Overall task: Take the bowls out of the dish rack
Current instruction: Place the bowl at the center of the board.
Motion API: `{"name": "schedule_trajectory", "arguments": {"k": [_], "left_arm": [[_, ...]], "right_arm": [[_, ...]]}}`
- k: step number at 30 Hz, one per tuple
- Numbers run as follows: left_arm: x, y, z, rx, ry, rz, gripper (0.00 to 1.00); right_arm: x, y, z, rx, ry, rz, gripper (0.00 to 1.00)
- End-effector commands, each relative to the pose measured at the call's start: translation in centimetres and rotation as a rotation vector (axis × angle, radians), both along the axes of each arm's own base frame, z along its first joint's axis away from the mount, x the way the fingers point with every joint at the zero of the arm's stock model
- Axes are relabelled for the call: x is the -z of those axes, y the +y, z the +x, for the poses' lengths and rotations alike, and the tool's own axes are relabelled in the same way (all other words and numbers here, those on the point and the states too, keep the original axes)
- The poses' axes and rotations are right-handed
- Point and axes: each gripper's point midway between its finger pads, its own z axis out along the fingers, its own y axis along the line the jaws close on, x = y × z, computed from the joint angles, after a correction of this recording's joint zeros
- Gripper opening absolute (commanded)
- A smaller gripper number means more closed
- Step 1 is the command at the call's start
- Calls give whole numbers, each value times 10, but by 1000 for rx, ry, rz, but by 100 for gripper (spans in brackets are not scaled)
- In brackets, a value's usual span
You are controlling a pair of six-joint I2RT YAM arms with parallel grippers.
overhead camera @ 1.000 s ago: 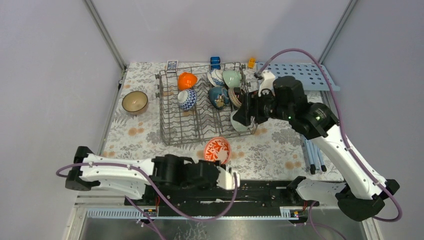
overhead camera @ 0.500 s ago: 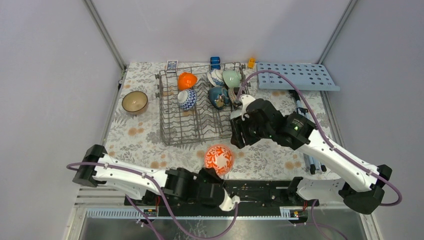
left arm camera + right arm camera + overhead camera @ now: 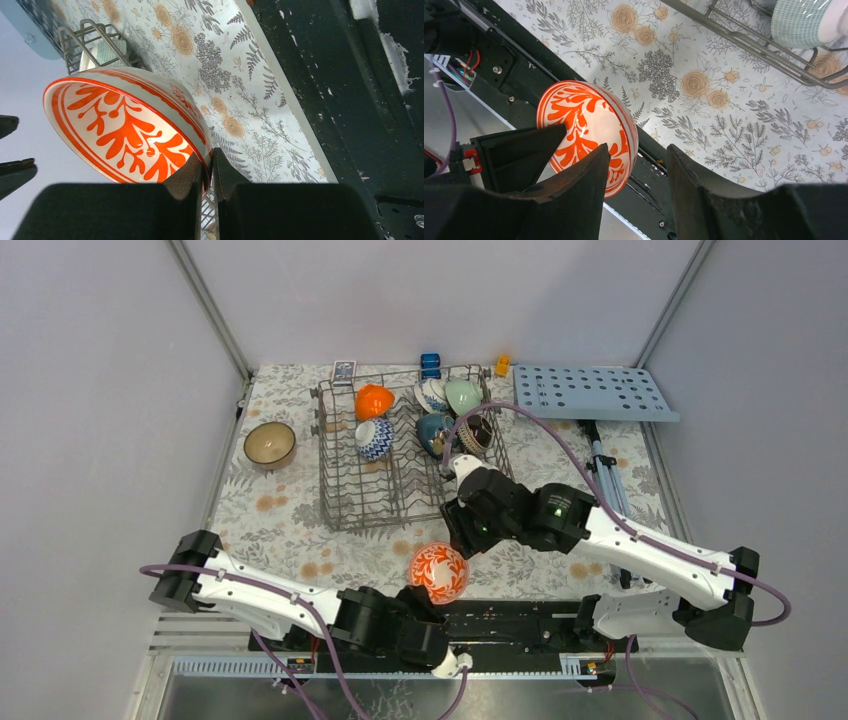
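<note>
Floral table [image 3: 280, 525]; dish rack [image 3: 372, 490], tan bowl [image 3: 270, 444], blue pegboard [image 3: 595, 392] atop

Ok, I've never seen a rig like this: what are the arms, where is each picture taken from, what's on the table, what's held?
These are two robot arms bolted at the near edge of the table. The wide picture looks down from above and behind them; the other two come from a camera on each wrist. On the flowered cloth stands a wire dish rack holding several bowls; a tan bowl sits left of it, a light-blue board far right. The left arm's jaws pinch the rim of a red-and-white bowl; the right arm's jaws stand open beside it.
</note>
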Motion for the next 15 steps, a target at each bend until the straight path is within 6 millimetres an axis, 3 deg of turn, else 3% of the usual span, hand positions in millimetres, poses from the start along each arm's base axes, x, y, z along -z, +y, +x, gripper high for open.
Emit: {"name": "schedule_trajectory", "arguments": {"k": [1, 15], "left_arm": [[-3, -7, -4, 24, 3, -15, 0], [0, -1, -5, 19, 19, 6, 0]], "right_arm": [[8, 6, 1, 24, -12, -6, 52], [43, 13, -16, -21, 52, -86, 42]]}}
